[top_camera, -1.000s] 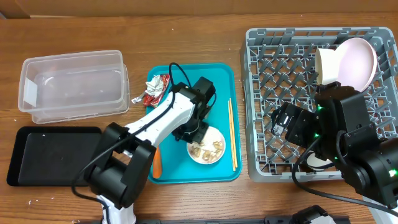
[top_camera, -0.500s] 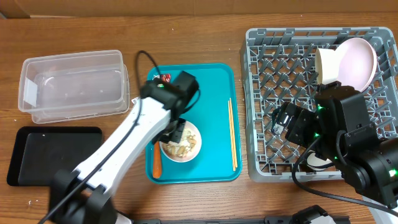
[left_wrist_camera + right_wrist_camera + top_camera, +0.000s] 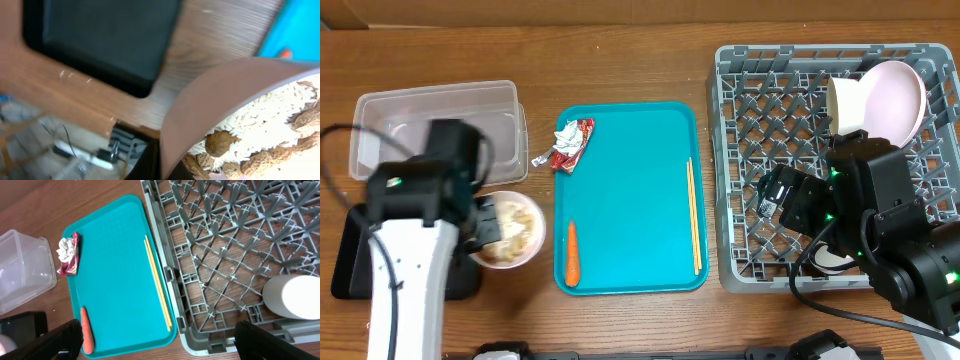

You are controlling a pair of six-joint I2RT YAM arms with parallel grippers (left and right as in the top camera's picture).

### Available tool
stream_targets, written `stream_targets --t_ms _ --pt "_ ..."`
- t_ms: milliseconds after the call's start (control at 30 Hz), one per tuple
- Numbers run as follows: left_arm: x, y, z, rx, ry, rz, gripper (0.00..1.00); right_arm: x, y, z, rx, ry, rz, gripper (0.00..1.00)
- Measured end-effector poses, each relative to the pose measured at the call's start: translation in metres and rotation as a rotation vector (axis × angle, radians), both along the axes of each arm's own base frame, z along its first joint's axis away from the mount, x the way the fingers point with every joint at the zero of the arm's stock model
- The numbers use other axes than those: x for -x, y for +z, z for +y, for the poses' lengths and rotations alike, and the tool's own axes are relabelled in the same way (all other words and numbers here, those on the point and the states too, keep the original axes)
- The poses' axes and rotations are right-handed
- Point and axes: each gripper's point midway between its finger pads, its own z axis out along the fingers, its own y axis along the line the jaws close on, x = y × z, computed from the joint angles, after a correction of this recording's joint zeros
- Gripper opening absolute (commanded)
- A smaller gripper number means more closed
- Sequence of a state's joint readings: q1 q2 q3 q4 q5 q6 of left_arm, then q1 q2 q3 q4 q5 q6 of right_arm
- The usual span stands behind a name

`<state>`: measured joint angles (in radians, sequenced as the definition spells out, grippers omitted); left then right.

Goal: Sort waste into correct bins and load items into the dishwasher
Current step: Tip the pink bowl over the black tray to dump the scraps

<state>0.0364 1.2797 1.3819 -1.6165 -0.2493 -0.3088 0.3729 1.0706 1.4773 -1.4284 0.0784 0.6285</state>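
We see L gripper (image 3: 488, 232) clamped on rice bowl (image 3: 512, 230), at 9 o'clock of teal tray (image 3: 630, 180), beside black tray (image 3: 348, 262). Carrot (image 3: 572, 252) at tray's 7 o'clock. R gripper (image 3: 157, 330) spread wide over rack (image 3: 770, 110).

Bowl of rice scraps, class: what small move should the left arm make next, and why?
Probably carry the bowl a little to the left, over the black tray, before tipping it. The left end effector is shut on the bowl's rim, the rice scraps are inside, and the bowl is at the tray's edge, mostly off it.
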Motion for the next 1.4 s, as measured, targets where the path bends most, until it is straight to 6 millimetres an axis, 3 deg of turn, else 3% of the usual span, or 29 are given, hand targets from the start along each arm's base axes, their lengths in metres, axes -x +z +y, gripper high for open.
stream_targets --t_ms 333,633,933,1400 --pt "0.026 0.002 0.063 -0.112 0.294 0.011 0.04 -0.001 0.001 0.0 0.009 0.016 -0.008 1.0" --pt "0.037 -0.006 0.093 -0.302 0.399 0.125 0.04 -0.003 0.002 0.001 0.008 0.019 -0.019 1.0" --pt "0.036 -0.023 0.116 -0.453 0.404 0.349 0.04 -0.004 0.003 0.001 0.008 0.021 -0.022 1.0" --pt "0.02 -0.049 0.14 -0.586 0.311 0.551 0.04 -0.005 0.004 0.002 0.006 0.022 -0.029 1.0"
